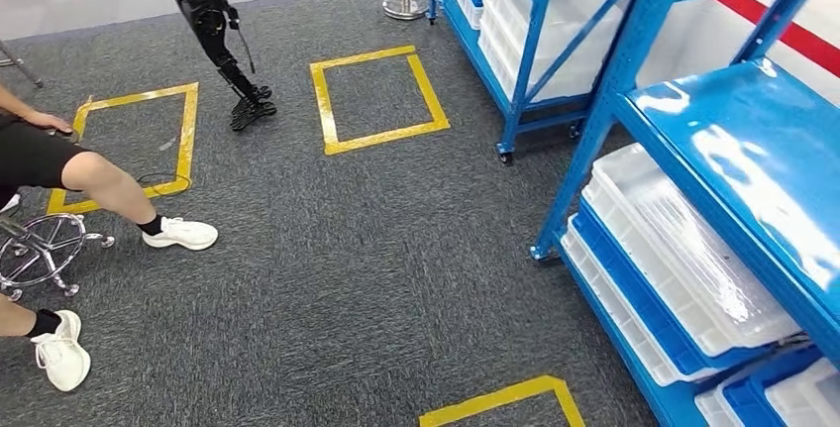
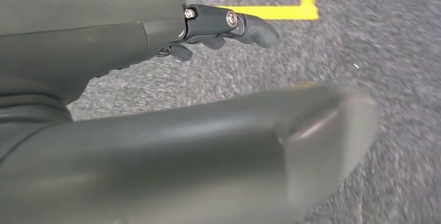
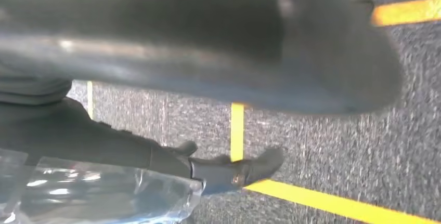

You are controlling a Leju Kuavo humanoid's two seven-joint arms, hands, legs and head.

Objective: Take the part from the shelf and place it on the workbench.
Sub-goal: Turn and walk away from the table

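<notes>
1. The right hand (image 3: 208,169) holds nothing, beside a clear, crinkled plastic bag (image 3: 99,195). In the right wrist view the dark fingers (image 3: 244,169) lie along the bag's upper edge and the film bunches beneath them, but this does not look like a grip.

2. The arm seems to hang low at the robot's side: behind the bag lie grey carpet (image 3: 333,151) and yellow floor tape (image 3: 333,203). No part is being carried.

3. The left hand (image 2: 223,29) holds nothing. Its thumb (image 2: 322,130) and darker fingers (image 2: 249,26) stick out loosely apart over the carpet, which suits an arm left idle while the other is empty too.

4. In the head view a blue shelf (image 1: 733,140) stands to the right, stacked with white trays (image 1: 683,249). Yellow tape squares (image 1: 376,98) mark standing spots on the floor, probably set there to guide where the robot stops.

5. A seated person's leg (image 1: 109,189) and white shoe (image 1: 180,234) reach across the carpet on the left beside a chrome stool base (image 1: 42,249), and the lower legs of another robot (image 1: 213,31) stand further off.

6. I cannot see the counter from here, so the placing step is not yet done.
</notes>
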